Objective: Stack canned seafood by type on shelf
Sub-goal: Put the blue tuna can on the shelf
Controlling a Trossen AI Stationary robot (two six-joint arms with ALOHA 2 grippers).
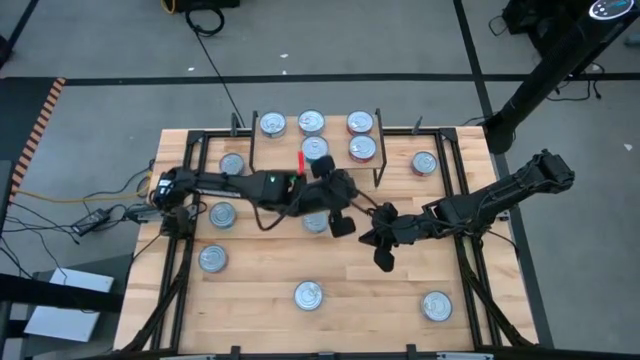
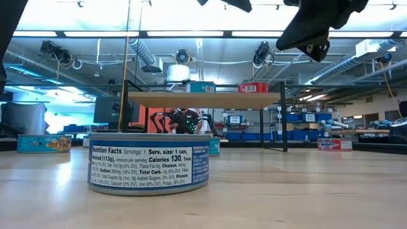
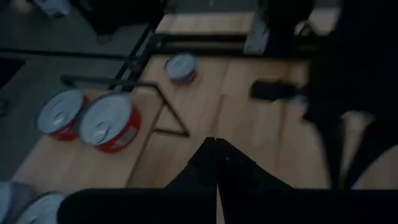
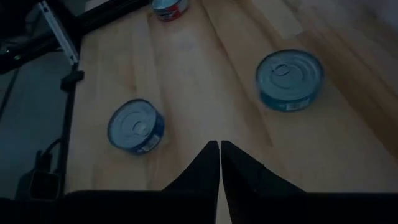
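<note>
High view: shelf [image 1: 378,120] at upper centre of the frame, five tins on its board; three along the back, two just in front, the right-hand pair red-sided [image 1: 362,148], apparently grouped by colour. Left gripper [image 1: 340,205] at centre frame, just below the shelf's front edge, over a loose tin [image 1: 315,222] half hidden beneath the arm. Right gripper [image 1: 382,245] right of centre, well above bare tabletop [image 1: 260,270], probably parked clear of the other arm. More loose tins scattered: left side, bottom centre [image 1: 308,295], bottom right, one right of the shelf. Low view: blue-labelled tin [image 2: 149,163] large in the lower left foreground; shelf board [image 2: 203,99] behind at mid-frame with a teal tin [image 2: 200,86] and a red tin [image 2: 253,87] showing on top; dark arm parts hanging in from the top right. Left wrist view: fingers [image 3: 239,168] pressed together at bottom centre, nothing between them; two red tins [image 3: 112,121] side by side at left on the shelf board, a further tin [image 3: 181,67] beyond at upper centre. Empty pinch likely means a tin just set down or none yet taken. Right wrist view: fingers [image 4: 242,165] closed tip to tip, empty, at bottom centre; two blue tins [image 4: 137,126] on the tabletop ahead, left and upper right, well apart, unsorted.
</note>
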